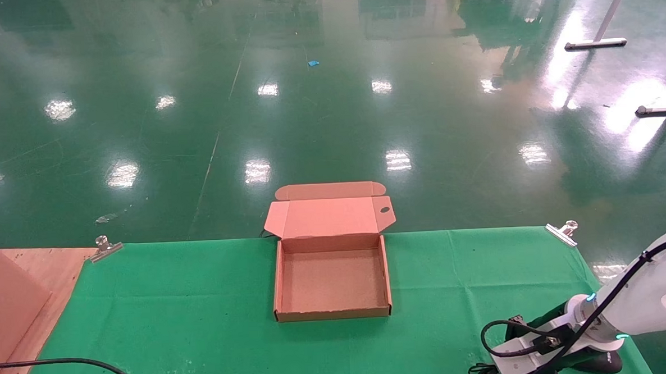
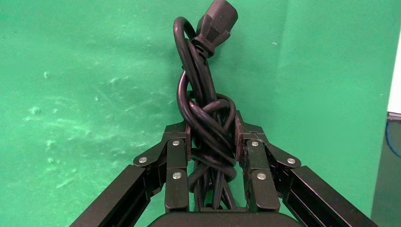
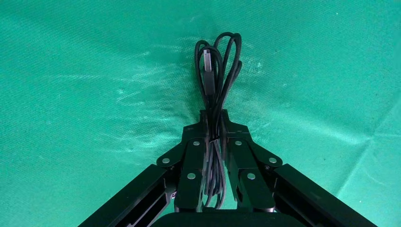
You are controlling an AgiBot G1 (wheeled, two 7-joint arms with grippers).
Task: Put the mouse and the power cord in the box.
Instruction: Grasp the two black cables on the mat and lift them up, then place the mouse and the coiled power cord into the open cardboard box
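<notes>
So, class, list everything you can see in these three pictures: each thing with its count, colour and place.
box: one, brown, open and empty, mid-table at the far edge
green cloth: one, covering the table
metal clips: two, silver, at the cloth's far corners
cardboard sheet: one, brown with black writing, far left
wooden board: one, pale, under the sheet
power cord: one, black, bundled, in the left pincer
mouse cable: one, thin, black, looped, in the right pincer; the mouse body cannot be made out
left pincer: black, shut on the power cord, over the cloth
right pincer: black, shut on the mouse cable, over the cloth
</notes>
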